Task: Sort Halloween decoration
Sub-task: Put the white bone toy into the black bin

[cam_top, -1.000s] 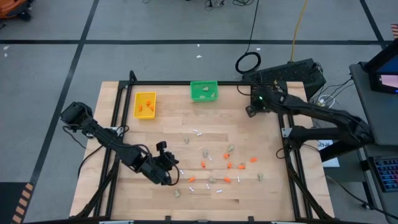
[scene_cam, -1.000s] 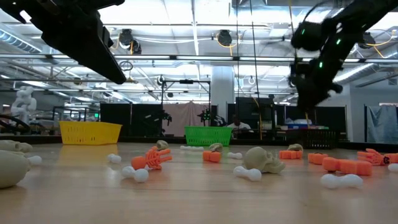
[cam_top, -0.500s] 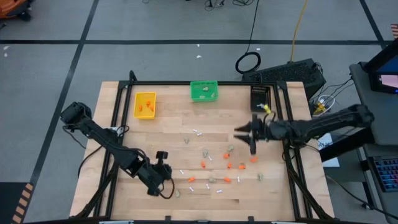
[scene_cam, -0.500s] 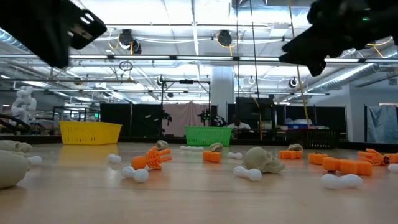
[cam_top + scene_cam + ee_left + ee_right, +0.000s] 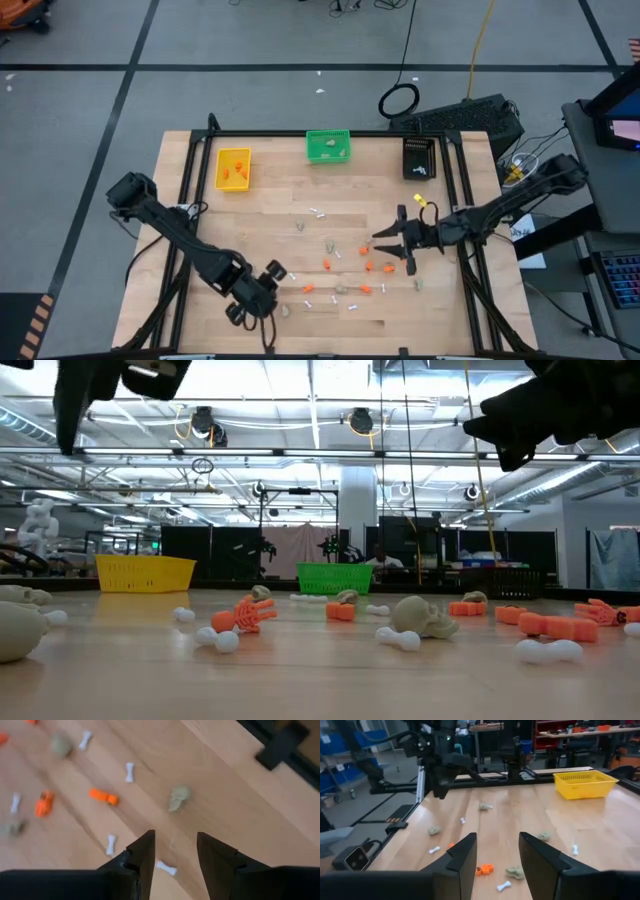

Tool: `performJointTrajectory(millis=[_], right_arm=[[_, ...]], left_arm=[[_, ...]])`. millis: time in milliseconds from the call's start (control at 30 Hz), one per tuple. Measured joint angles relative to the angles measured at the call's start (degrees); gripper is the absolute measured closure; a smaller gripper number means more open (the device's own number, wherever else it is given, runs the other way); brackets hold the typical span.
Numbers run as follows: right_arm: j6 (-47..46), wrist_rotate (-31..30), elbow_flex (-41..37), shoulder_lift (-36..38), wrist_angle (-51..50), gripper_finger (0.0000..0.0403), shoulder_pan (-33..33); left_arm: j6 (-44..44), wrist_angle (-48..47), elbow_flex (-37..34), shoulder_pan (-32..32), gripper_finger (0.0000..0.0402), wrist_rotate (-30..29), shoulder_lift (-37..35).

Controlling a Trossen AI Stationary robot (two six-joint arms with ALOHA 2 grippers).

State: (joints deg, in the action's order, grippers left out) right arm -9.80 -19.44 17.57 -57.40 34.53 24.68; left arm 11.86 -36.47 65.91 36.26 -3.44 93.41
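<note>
since a second ago the left gripper (image 5: 262,297) has swung toward the table's near edge, fingers parted and empty above a beige skull (image 5: 178,798); the right gripper (image 5: 392,239) has come from the far right corner to mid-table, parted, empty; halloween decoration (image 5: 345,268) lies scattered between them; bare wood (image 5: 270,205) before the yellow bin (image 5: 233,168) and green bin (image 5: 328,146).

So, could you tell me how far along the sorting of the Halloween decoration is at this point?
Partly done. The yellow bin holds orange bits, the green bin beige lumps, the black bin a white piece. Nothing is in hand: the left gripper and the right gripper are both open and empty above the wooden table. Left over: the scattered pieces near the table's middle, all three kinds.
</note>
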Motion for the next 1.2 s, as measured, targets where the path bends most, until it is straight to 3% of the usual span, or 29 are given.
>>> performJointTrajectory(millis=[233, 433, 600, 800, 1200], right_arm=[[0.05, 0.01, 0.17, -1.21, -0.06, 0.0268, 0.57], [0.47, 0.02, 0.17, -1.17, 0.03, 0.0268, 0.57], [0.46, 0.02, 0.19, -1.17, 0.01, 0.0268, 0.55], [0.48, 0.02, 0.19, -1.17, -0.01, 0.0268, 0.55], [0.68, 0.04, 0.28, -1.18, -0.64, 0.0268, 0.55]], left_arm=[[8.40, -7.96, 3.28, -3.12, 0.0258, -2.31, 3.98], [8.21, -8.27, 3.38, -1.38, 0.0257, -4.92, 4.02], [8.45, -8.34, 3.38, -0.44, 0.0219, -5.41, 4.02], [10.85, -5.87, 3.36, -1.77, 0.0167, -0.63, 4.02], [24.03, -7.82, 3.32, -2.55, 0.0162, 0.18, 11.95]])
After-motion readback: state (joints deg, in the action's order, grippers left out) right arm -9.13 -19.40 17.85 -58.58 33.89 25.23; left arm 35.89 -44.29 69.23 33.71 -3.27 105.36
